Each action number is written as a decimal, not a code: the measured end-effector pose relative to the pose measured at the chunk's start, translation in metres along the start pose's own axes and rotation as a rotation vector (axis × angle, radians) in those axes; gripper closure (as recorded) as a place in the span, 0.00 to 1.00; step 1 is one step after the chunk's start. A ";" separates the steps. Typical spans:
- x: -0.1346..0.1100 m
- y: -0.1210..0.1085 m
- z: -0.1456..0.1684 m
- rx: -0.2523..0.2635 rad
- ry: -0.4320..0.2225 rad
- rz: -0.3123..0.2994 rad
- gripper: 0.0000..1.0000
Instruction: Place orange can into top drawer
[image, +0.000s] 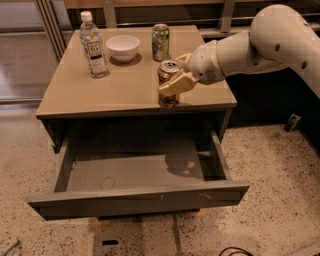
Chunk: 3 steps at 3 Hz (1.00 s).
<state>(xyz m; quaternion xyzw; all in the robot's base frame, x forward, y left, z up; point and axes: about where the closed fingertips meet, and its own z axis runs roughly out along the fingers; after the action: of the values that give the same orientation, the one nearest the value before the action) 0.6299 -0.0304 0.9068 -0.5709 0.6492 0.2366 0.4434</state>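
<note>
The orange can (168, 70) is upright at the front edge of the tan table (100, 92), right of centre. My gripper (176, 71) reaches in from the right and is shut on the can, with one yellowish finger (176, 84) across its front and the other behind it. I cannot tell whether the can's base rests on the table or hangs just above it. The top drawer (140, 200) is pulled fully open below the table. Its grey floor (130, 172) is bare and carries the arm's shadow at the right.
On the table's back part stand a clear water bottle (93, 46) at the left, a white bowl (123, 47) and a green can (160, 42). My white arm (260, 42) spans the right side. A cable (235, 250) lies on the speckled floor.
</note>
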 end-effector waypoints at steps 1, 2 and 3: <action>-0.010 0.035 -0.014 -0.009 -0.019 0.006 1.00; 0.033 0.066 0.005 -0.024 -0.041 0.040 1.00; 0.077 0.070 0.034 -0.045 -0.057 0.069 1.00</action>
<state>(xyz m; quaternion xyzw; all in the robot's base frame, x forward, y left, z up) 0.5771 -0.0270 0.8105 -0.5510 0.6501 0.2823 0.4405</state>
